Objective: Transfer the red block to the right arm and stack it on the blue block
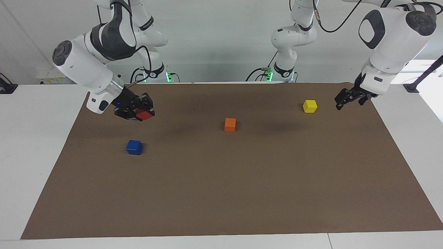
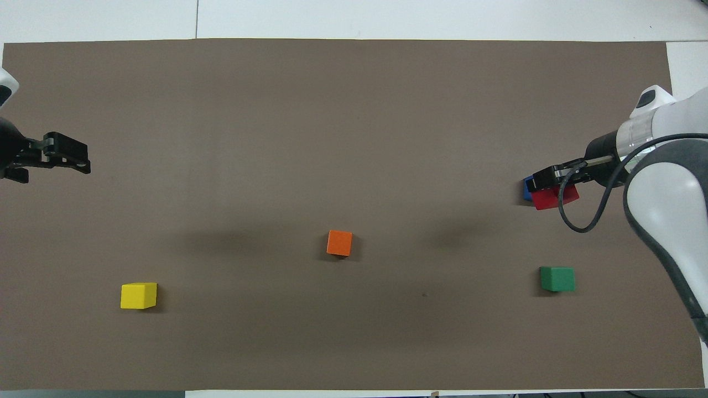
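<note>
My right gripper (image 1: 141, 111) is shut on the red block (image 1: 145, 115) and holds it in the air above the brown mat. The blue block (image 1: 134, 147) sits on the mat under it, with clear space between the two. In the overhead view the right gripper (image 2: 547, 183) and the red block (image 2: 556, 198) cover most of the blue block (image 2: 527, 188). My left gripper (image 1: 350, 99) is open and empty, and waits high over the mat's edge beside the yellow block (image 1: 309, 106). The left gripper also shows in the overhead view (image 2: 71, 157).
An orange block (image 1: 230, 125) sits mid-mat. A green block (image 2: 557, 278) lies nearer to the robots than the blue block and is hidden by the right arm in the facing view. The brown mat (image 1: 221, 193) covers most of the white table.
</note>
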Controlling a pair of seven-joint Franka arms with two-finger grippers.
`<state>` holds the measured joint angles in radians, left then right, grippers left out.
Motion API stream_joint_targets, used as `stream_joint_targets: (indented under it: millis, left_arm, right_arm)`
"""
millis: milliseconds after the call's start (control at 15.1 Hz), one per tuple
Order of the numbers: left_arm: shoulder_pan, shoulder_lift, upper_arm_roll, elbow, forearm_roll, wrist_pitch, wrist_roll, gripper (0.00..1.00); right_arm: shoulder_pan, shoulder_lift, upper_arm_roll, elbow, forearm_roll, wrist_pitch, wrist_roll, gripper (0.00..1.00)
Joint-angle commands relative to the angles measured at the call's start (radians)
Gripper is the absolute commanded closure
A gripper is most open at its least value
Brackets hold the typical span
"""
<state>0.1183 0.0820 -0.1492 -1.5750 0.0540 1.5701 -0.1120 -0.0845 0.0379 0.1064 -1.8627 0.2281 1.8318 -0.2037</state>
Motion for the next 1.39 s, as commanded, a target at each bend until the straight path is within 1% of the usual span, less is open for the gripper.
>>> stream_joint_targets:
  millis: [0,133,199,265,464,597,730,863,995,1128,1327]
  left_arm:
    - [-0.032,-0.027,0.003,-0.029,0.033,-0.027,0.009,0.0]
    - [-0.048,-0.042,-0.001,-0.068,0.032,-0.036,0.002,0.0]
    - [-0.048,-0.068,0.0,-0.109,0.03,-0.024,0.002,0.0]
    - [-0.048,-0.092,0.005,-0.128,0.023,-0.015,0.005,0.0]
    - [-0.054,-0.103,0.008,-0.129,0.004,-0.009,0.009,0.0]
    - [-0.054,-0.132,0.008,-0.152,-0.008,-0.002,0.009,0.0]
    - [-0.054,-0.136,0.017,-0.155,-0.035,0.063,0.006,0.0]
    - [-0.055,-0.131,0.02,-0.158,-0.034,0.116,0.006,0.0]
    - [-0.069,-0.126,0.025,-0.149,-0.036,0.129,0.003,0.0]
    - [-0.083,-0.122,0.039,-0.146,-0.034,0.139,0.008,0.0]
    - [-0.091,-0.103,0.04,-0.114,-0.037,0.143,0.014,0.0]
  right_arm:
    - [0.017,0.007,0.007,-0.021,-0.14,0.049,0.153,1.0]
    - [0.015,0.016,0.007,-0.058,-0.202,0.093,0.202,1.0]
    - [0.011,0.017,0.007,-0.085,-0.225,0.13,0.219,1.0]
    - [0.009,0.023,0.007,-0.108,-0.249,0.173,0.24,1.0]
    - [0.005,0.065,0.007,-0.167,-0.317,0.325,0.273,1.0]
    - [0.005,0.073,0.007,-0.209,-0.334,0.392,0.273,1.0]
    - [0.002,0.065,0.006,-0.26,-0.337,0.455,0.273,1.0]
    - [-0.024,0.077,0.006,-0.273,-0.337,0.492,0.274,1.0]
    - [-0.031,0.094,0.004,-0.286,-0.337,0.538,0.273,1.0]
    - [-0.034,0.094,0.004,-0.294,-0.337,0.546,0.273,1.0]
    - [-0.035,0.093,0.006,-0.297,-0.337,0.561,0.294,1.0]
